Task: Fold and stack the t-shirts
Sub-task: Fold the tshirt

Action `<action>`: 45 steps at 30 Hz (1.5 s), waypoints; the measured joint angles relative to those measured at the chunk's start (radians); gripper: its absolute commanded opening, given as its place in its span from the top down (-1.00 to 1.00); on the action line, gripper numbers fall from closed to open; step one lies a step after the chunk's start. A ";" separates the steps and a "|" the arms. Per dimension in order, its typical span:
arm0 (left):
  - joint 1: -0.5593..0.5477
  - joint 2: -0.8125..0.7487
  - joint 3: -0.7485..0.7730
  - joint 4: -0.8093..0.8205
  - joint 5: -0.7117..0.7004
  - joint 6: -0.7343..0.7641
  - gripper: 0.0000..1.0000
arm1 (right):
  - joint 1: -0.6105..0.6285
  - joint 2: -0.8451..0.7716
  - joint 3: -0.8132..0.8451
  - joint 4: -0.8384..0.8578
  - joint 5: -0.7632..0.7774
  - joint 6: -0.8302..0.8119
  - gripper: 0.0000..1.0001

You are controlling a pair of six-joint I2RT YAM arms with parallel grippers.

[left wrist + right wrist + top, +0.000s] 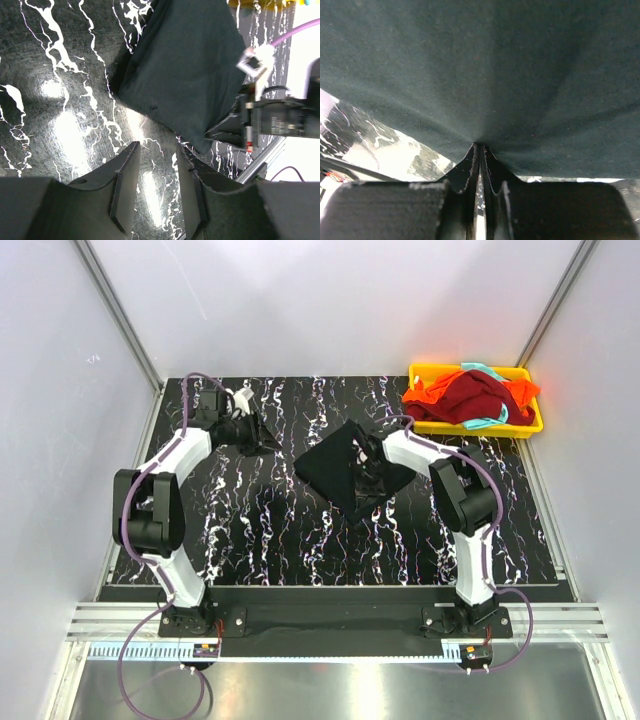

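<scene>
A robotics lab test cell. Plain white panels (330,300) on aluminium struts (122,320) enclose a black marbled table (260,540). The left arm (150,510) and right arm (470,505) are bolted along its near edge.

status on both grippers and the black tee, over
Right gripper shut on black tee edge. Left gripper open, empty, off the cloth. Other tees heaped in yellow tray. Nothing in the way.

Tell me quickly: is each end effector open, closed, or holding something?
Left end effector: open, holding nothing.
Right end effector: closed on the black shirt.
</scene>
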 measured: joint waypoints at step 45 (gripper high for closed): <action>-0.340 0.539 0.409 0.141 -0.026 -0.003 -0.18 | -0.214 -0.743 -0.485 -0.113 0.061 -0.009 -0.37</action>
